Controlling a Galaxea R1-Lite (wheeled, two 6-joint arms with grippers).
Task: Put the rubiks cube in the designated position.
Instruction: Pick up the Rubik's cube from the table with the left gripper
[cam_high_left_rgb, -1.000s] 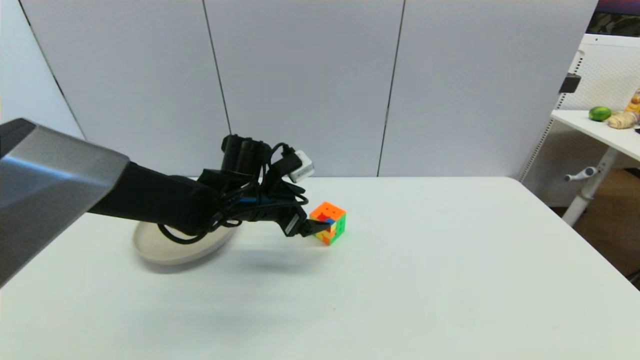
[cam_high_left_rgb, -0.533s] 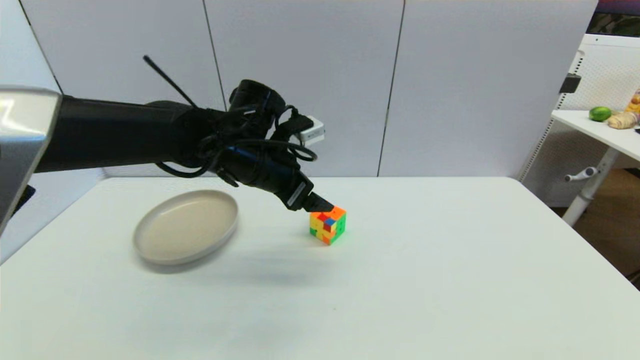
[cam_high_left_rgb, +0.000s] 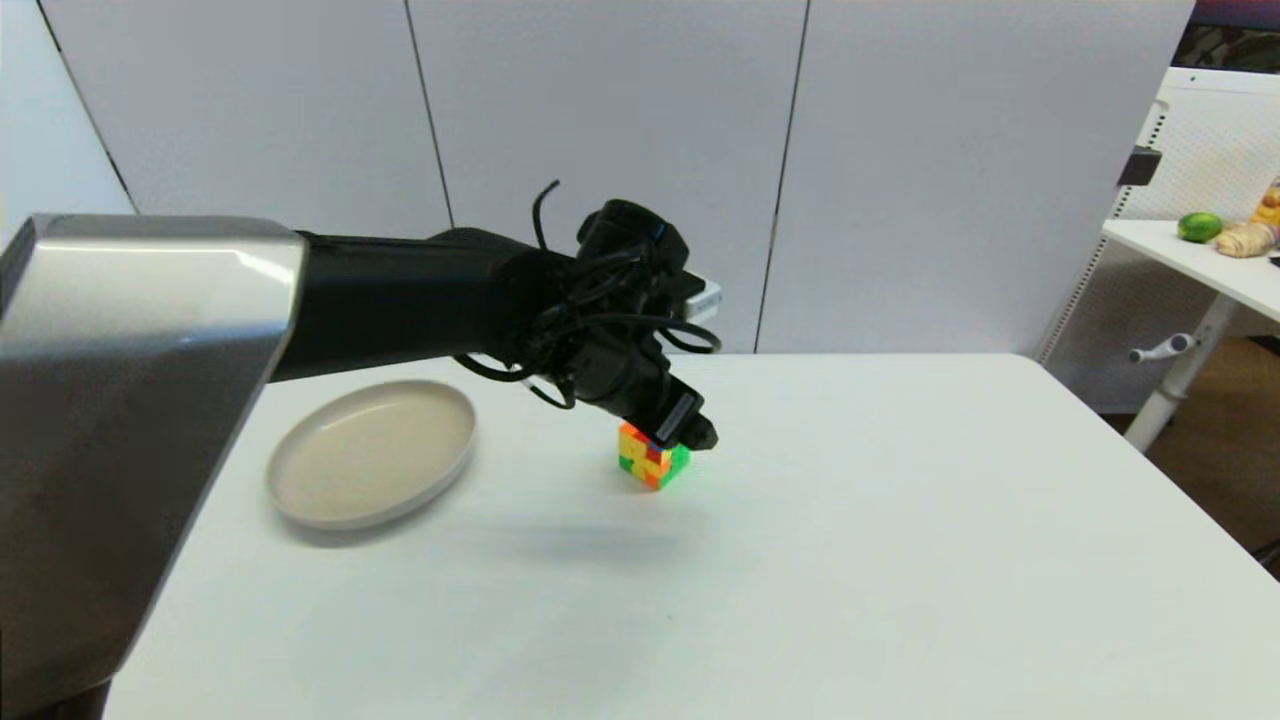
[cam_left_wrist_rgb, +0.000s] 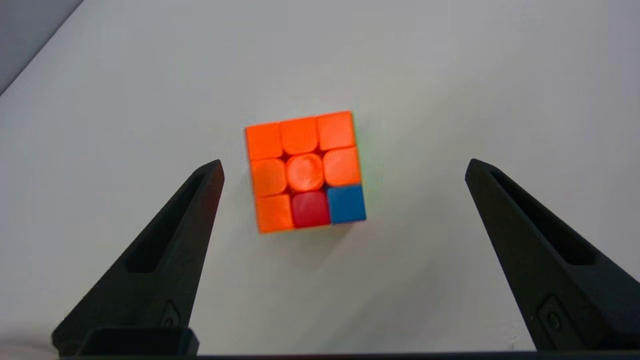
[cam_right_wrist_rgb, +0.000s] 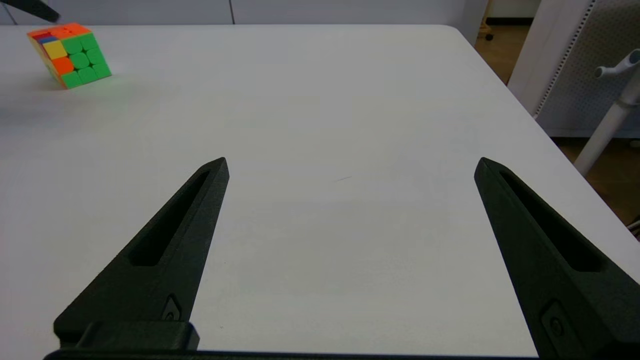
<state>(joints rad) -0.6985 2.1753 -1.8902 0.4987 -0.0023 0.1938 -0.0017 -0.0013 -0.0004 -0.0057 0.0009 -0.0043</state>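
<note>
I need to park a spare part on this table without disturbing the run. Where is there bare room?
Bare: the table's whole stretch right of the rubiks cube, and the near strip before the plate. Crowded: over the cube, where the open left gripper hovers.

- Left gripper (cam_left_wrist_rgb: 342, 167) directly above rubiks cube (cam_left_wrist_rgb: 305, 171); fingers spread wide, bare table (cam_left_wrist_rgb: 450, 75) showing in the gap on both sides of the cube.
- Head view: cube (cam_high_left_rgb: 652, 458) at frame centre, left arm covering its top; white surface open all round it.
- Beige plate (cam_high_left_rgb: 372, 452) centre-left, well apart from the cube; bare strip between them.
- Right half of frame: open tabletop to the edge.
- Right gripper (cam_right_wrist_rgb: 350, 167) fingers apart over bare table; cube (cam_right_wrist_rgb: 70, 54) far off, upper left.
</note>
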